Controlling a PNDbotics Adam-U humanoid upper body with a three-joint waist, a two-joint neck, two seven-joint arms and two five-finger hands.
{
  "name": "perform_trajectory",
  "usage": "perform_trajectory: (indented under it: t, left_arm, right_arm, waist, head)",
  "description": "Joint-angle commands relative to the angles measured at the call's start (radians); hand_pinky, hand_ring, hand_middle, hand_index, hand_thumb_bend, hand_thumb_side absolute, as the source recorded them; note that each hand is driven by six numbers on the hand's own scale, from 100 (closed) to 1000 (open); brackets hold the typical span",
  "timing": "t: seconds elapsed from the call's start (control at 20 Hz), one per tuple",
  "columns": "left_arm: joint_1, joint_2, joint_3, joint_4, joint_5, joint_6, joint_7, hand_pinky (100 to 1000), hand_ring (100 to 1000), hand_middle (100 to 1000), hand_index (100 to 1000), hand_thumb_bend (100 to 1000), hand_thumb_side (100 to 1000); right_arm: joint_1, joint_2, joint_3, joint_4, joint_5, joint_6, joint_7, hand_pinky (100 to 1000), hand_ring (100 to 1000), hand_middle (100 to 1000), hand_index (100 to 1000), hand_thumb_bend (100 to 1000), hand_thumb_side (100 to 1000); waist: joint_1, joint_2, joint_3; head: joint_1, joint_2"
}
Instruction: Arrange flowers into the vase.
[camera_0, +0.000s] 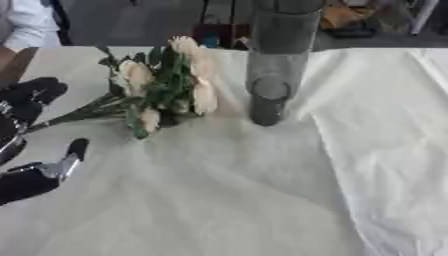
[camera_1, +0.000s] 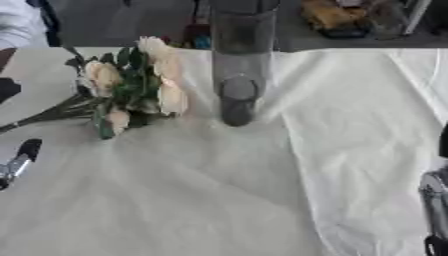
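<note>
Your left hand (camera_0: 31, 125) sits at nine o'clock in the left eye view, its black fingers (camera_0: 39, 90) spread open around the stem ends of the bunch of cream artificial roses with dark green leaves (camera_0: 162, 82), with one lower finger (camera_0: 74, 150) sticking out toward the middle of the table. Judging by that, you do not have the stems in hand yet, and the blooms lie low over the cloth, so the step in hand is the grasp, then the lift and turn toward the vase.

The bunch's long axis runs from the stems at about eight o'clock up to the blooms at about two o'clock, heads pointing toward the tall clear grey glass vase (camera_0: 276, 65), which stands upright at twelve o'clock, just beside the outermost blooms. Its mouth is above the top edge of the picture, so you cannot see the opening.

To do it well, grip the stems and raise the bunch clear of the white wrinkled tablecloth (camera_0: 227, 190) first, then swing the stems downward so they lead into the vase. Keep the heads from brushing the vase wall; it looks tall and narrow and could tip.

Your right hand (camera_1: 435, 200) shows only as a dark sliver at four o'clock in the right eye view; I cannot tell how it is set.
</note>
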Motion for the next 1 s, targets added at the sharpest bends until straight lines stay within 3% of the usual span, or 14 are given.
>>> perform_trajectory:
  t: [0.05, 0.4, 0.6, 1.0]
  left_arm:
    - [-0.022, 0.061, -0.002, -0.013, 0.024, 0.013, -0.034, 779, 901, 925, 1000, 262, 872]
    - [-0.059, 0.129, -0.016, -0.013, 0.064, 0.043, -0.116, 788, 905, 929, 1000, 271, 880]
    - [-0.078, 0.202, -0.035, -0.013, 0.123, 0.055, -0.206, 800, 916, 944, 1000, 307, 882]
    - [-0.102, 0.379, -0.063, -0.013, 0.333, 0.108, -0.368, 821, 928, 962, 1000, 505, 906]
  right_arm:
    - [-0.003, -0.016, 0.0, -0.016, 0.001, 0.0, 0.007, 815, 821, 709, 885, 100, 1000]
    - [0.005, -0.015, 0.003, -0.016, 0.0, 0.001, 0.013, 816, 822, 708, 886, 100, 1000]
    - [0.01, -0.018, 0.006, -0.016, 0.0, 0.002, 0.016, 817, 822, 708, 886, 100, 1000]
    - [0.016, -0.023, 0.011, -0.016, -0.002, 0.004, 0.025, 819, 823, 707, 887, 100, 1000]
  waist:
    - [0.0, -0.019, -0.003]
    - [0.001, -0.022, -0.007]
    - [0.005, -0.026, -0.008]
    - [0.015, -0.027, -0.016]
  head:
    - [0.011, -0.017]
    - [0.016, -0.02]
    - [0.016, -0.017]
    - [0.019, -0.015]
